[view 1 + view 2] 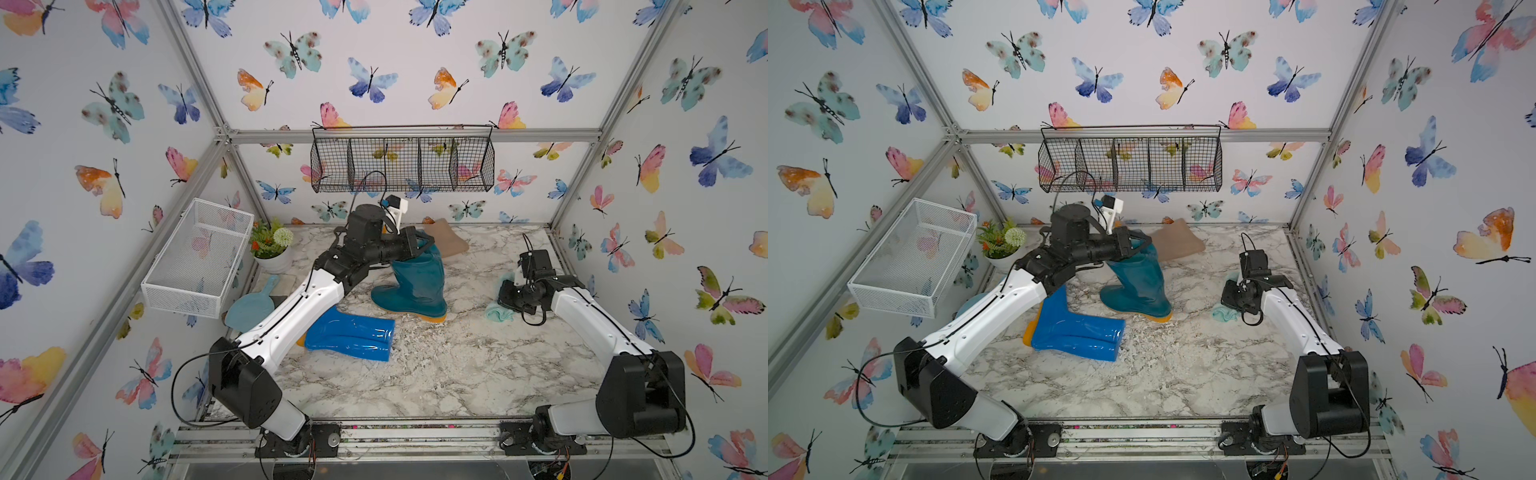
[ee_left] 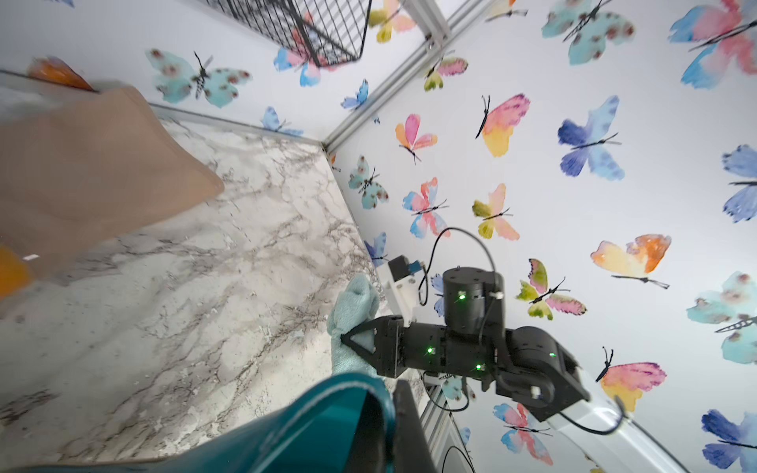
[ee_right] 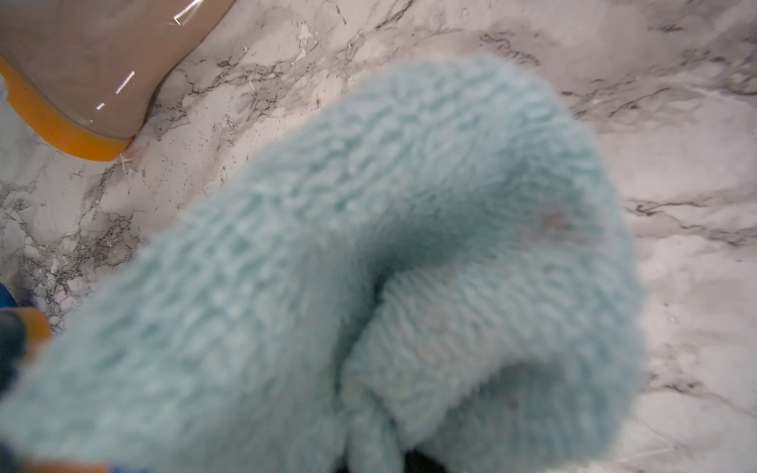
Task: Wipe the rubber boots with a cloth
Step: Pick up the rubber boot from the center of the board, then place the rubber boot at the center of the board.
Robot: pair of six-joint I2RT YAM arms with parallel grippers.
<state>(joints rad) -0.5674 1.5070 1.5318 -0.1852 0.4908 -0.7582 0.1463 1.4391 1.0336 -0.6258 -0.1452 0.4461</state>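
So the dark teal boot (image 1: pixel 415 282) is held up in the air, orange sole down, above the middle of the marble table (image 1: pixel 415 382). Its shaft goes up with a slight lean and the toe is aimed toward the left side. The left gripper (image 1: pixel 422 245) has its fingers pressed together on the top rim of the shaft. In the left wrist view one black finger (image 2: pixel 409 426) sits right at the rim, but I can't make out the other one there.

The blue boot (image 1: pixel 353 334) is flat on its side just in front of the teal one. Its long axis runs left-right, open end to the right, sole end tucked under the left arm (image 1: pixel 291 316). The beige boot (image 1: pixel 449 243) lies at the back edge by the wall, mostly hidden behind the left arm and the teal boot in both top views, and I can't tell which way its toe points.

The cloth (image 1: pixel 496 311) is over on the right side, well apart from all three boots, pinched in the right gripper (image 2: pixel 352 340) and bunched up. It fills the right wrist view (image 3: pixel 368 266) and hides the fingers completely. Whether it touches the marble, I can't tell.

Open marble runs between the teal boot and the cloth and across the front of the table. The left edge is tighter — a light blue scoop (image 1: pixel 249 307) sits half covered by the left arm, and there's a potted plant (image 1: pixel 272 245) in the back corner.
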